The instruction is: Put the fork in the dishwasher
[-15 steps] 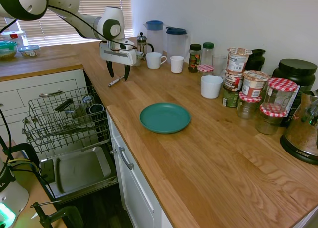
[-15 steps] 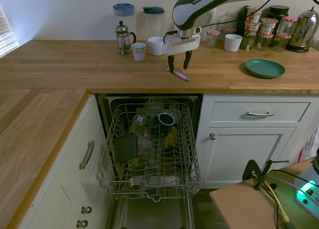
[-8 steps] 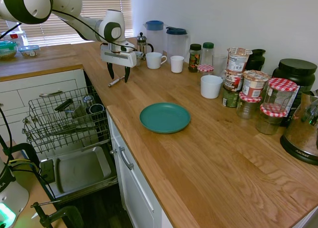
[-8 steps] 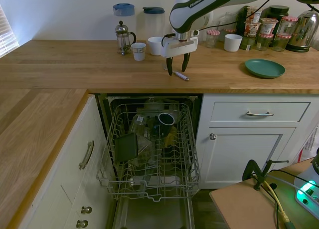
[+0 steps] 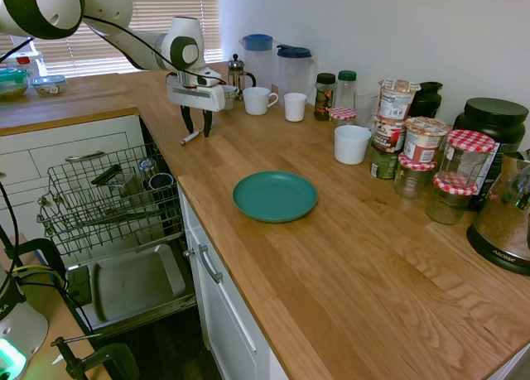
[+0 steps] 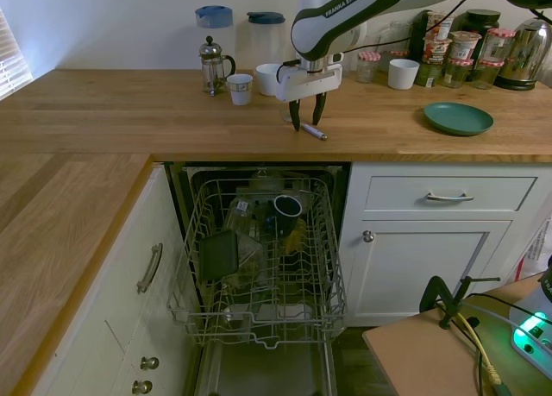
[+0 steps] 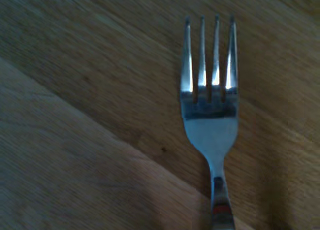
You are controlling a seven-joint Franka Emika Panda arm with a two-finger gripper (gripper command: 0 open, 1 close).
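Note:
The small silver fork [image 5: 190,137] lies flat on the wooden counter, close to the edge above the dishwasher. In the second exterior view the fork [image 6: 314,132] pokes out to the right from under the hand. My gripper [image 5: 197,128] [image 6: 306,120] is open and low over the counter, one finger on each side of the fork's near end. Up close, the wrist view shows the fork [image 7: 210,115] tines and neck on the wood. The dishwasher stands open below, with its wire rack [image 5: 108,199] [image 6: 259,267] pulled out and its steel door [image 5: 137,282] dropped down.
A green plate [image 5: 275,195] lies further along the counter. White cups [image 5: 258,100], a French press [image 6: 213,65] and two jugs [image 5: 295,68] stand behind the gripper. Jars and a white mug [image 5: 352,144] crowd the back right. The rack holds cups and dishes.
The gripper has come down towards the counter and shifted slightly, so its open fingers now straddle the fork. The fork has not moved.

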